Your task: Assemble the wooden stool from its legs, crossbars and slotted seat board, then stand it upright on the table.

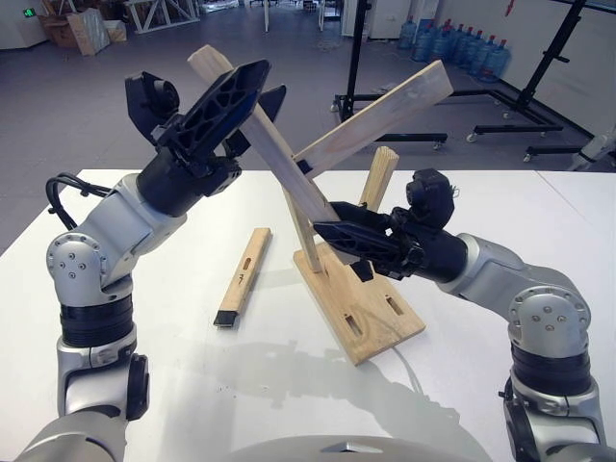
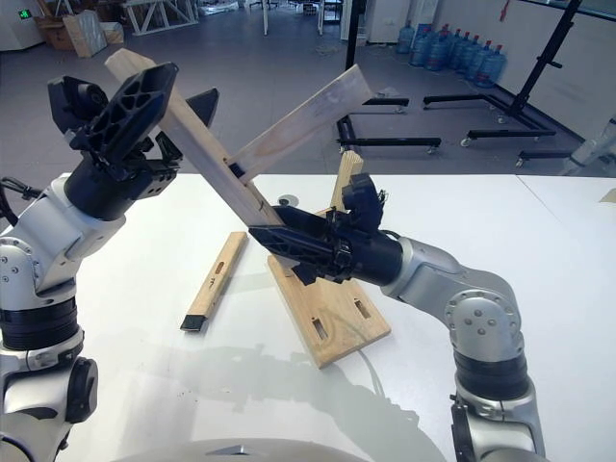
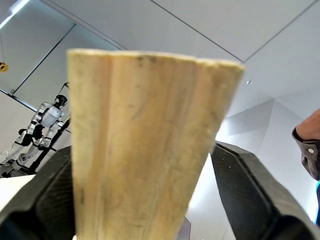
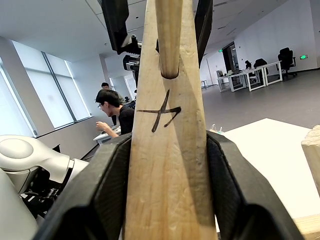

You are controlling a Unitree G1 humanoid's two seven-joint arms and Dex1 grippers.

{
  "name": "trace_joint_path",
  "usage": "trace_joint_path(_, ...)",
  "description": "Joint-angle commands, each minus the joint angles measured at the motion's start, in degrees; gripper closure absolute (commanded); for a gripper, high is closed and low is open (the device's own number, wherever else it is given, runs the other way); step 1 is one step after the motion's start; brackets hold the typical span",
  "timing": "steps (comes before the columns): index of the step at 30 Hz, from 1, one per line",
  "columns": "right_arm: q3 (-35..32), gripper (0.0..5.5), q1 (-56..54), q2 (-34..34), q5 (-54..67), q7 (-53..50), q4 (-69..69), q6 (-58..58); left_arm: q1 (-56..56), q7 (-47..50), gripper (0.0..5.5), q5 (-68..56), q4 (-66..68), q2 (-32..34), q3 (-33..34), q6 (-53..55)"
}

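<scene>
Left gripper [image 1: 252,91]: raised high over the table's [image 1: 173,385] left half, fingers pressed against the top end of the long leg [image 1: 279,154]; in the left wrist view the leg's end grain sits tight between both black fingers [image 3: 45,200].

Right gripper [image 1: 332,231]: lower than the left, well above the seat board [image 1: 371,308], pinching the same leg near its lower end; the right wrist view has the fingers [image 4: 100,190] flat against both sides of the leg, a pen mark on its face.

Leg: slants from upper left down to lower right, off the table.

Crossbar [image 1: 385,111]: seated in the leg's slot, sticking up and to the right.

Seat board: on the table under the right gripper, slots up.

Second leg [image 1: 381,178]: upright behind the right gripper, base hidden.

Slotted bar [image 1: 243,274]: flat on the table, left of the board, apart from it.
</scene>
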Motion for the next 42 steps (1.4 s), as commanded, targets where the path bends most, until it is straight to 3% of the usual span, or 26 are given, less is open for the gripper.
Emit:
trace_joint_path(1, 0.4, 3.45, 0.4, 0.1, -0.7, -0.1, -0.8, -0.7, -0.6, 0.3, 2.48, -0.7, 0.2, -0.2, 0.0, 0.2)
trace_joint_path(5, 0.1, 3.45, 0.4, 0.1, -0.6, -0.1, -0.4, -0.9, -0.4, 0.3, 3.08, -0.5, 0.3, -0.1, -0.1, 0.5)
trace_joint_path(14, -0.3, 3.45, 0.0, 0.0, 0.4, -0.6, 0.1, -0.8, 0.4, -1.0, 3.15, 3.9, 0.5, 0.0, -0.2, 0.4)
trace_joint_path(15, -0.1, 3.08, 0.3, -0.3, 0.4, -0.5, -0.1, -0.5, 0.5, -1.3, 3.18, 4.9, 0.7, 0.0, -0.2, 0.3)
trace_joint_path(23, -1.4, 1.62, 4.8, -3.0, 0.1, 1.2, -1.8, -0.1, 1.6, -4.1, 3.45, 13.3, 2.2, -0.3, -0.1, 0.2)
trace_joint_path(28, -8.6, 0.68, 9.5, -10.4, -2.8, 4.2, -1.5, -0.7, 1.3, -5.8, 3.45, 17.3, 2.0, 0.0, 0.6, 0.1)
trace_joint_path(31, -12.3, 0.18, 14.1, -16.9, -11.1, 8.5, 0.4, -2.2, 1.7, -8.2, 3.45, 22.2, -0.3, 1.2, 0.4, -0.1)
trace_joint_path(34, -12.5, 0.10, 17.4, -22.7, -23.5, 11.4, 4.8, -6.2, 2.4, -11.4, 3.46, 29.2, -3.9, 2.4, -0.5, -1.2)
trace_joint_path(37, -6.1, 0.10, 18.1, -28.0, -40.4, 12.5, 12.9, -13.1, 3.0, -11.5, 3.46, 29.2, -6.9, 2.3, 1.8, -2.2)
trace_joint_path(42, 9.2, 0.10, 12.3, -25.2, -64.0, 9.4, 30.2, -24.3, 7.6, -11.1, 3.46, 28.7, -9.8, 1.3, 2.2, -2.0)
